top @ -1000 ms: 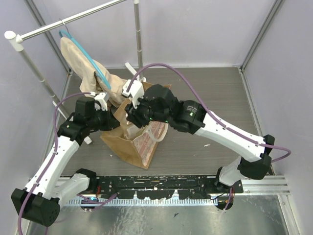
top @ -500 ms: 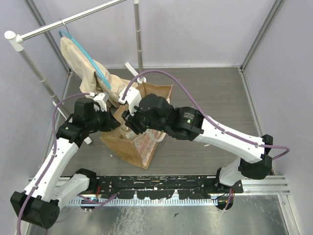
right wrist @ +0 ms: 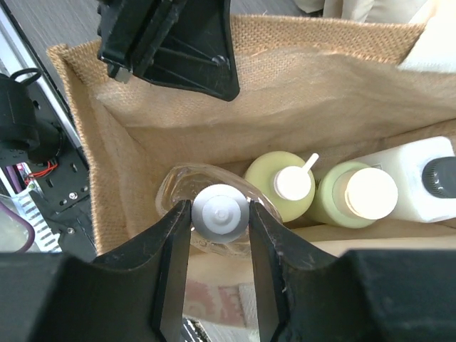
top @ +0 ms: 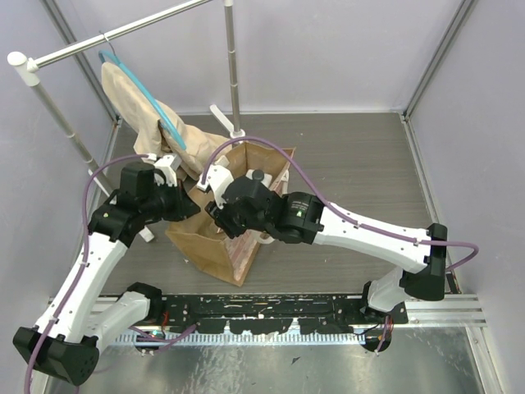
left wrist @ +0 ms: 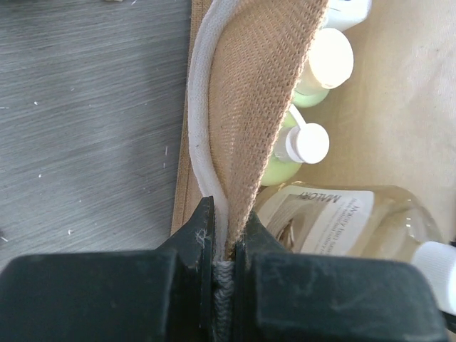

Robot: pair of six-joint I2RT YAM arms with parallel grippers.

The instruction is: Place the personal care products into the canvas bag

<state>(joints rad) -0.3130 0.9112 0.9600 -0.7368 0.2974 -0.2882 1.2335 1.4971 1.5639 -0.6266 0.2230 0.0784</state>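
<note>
The right gripper (right wrist: 219, 214) is clamped on the amber bottle (right wrist: 173, 191) by its cap, the bottle upright straight below it inside the canvas bag (right wrist: 320, 71), while the left gripper (left wrist: 222, 239) pinches the bag's rim.

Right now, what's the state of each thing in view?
canvas bag: upright, mouth open.
left end effector: shut on canvas bag rim.
right end effector: shut on amber bottle cap.
amber bottle: inside bag, gripped.
yellow-green bottles: inside bag, upright.
white bottle: inside bag.
beige garment: hanging.

Left end effector (left wrist: 229, 235), right end effector (right wrist: 219, 216): both closed tight.
</note>
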